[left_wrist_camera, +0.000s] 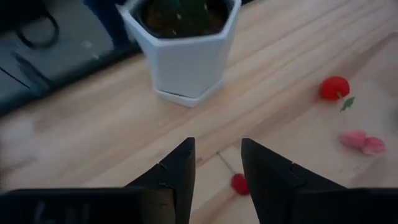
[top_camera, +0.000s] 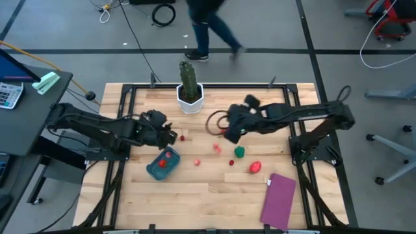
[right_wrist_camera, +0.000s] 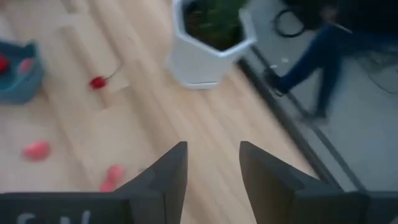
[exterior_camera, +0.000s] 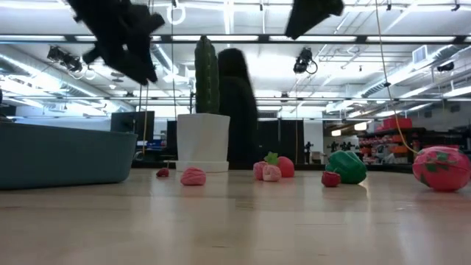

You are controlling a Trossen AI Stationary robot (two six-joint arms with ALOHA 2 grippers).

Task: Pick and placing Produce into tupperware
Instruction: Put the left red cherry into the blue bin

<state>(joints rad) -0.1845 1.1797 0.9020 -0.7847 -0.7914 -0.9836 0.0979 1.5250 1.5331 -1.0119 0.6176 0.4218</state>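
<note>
The teal tupperware point(top_camera: 162, 165) sits left of centre near my left arm, with red pieces inside. Loose produce lies on the wood to its right: a small red cherry point(top_camera: 182, 137), two pink pieces point(top_camera: 197, 162) point(top_camera: 216, 148), a small red piece point(top_camera: 231, 162), the green piece point(top_camera: 240, 152) and a bigger red-pink fruit point(top_camera: 255, 167). My left gripper point(left_wrist_camera: 217, 152) is open and hovers above the cherry point(left_wrist_camera: 239, 183), just beyond the tupperware. My right gripper point(right_wrist_camera: 211, 155) is open, raised over the table's middle, above the far pink piece.
The cactus in its white hexagonal pot point(top_camera: 190, 96) stands at the far edge between the two grippers. A dark ring point(top_camera: 218, 121) hangs from the right gripper. A flat purple rectangle point(top_camera: 279, 200) lies near the right front. A person point(top_camera: 211, 29) walks beyond the far edge.
</note>
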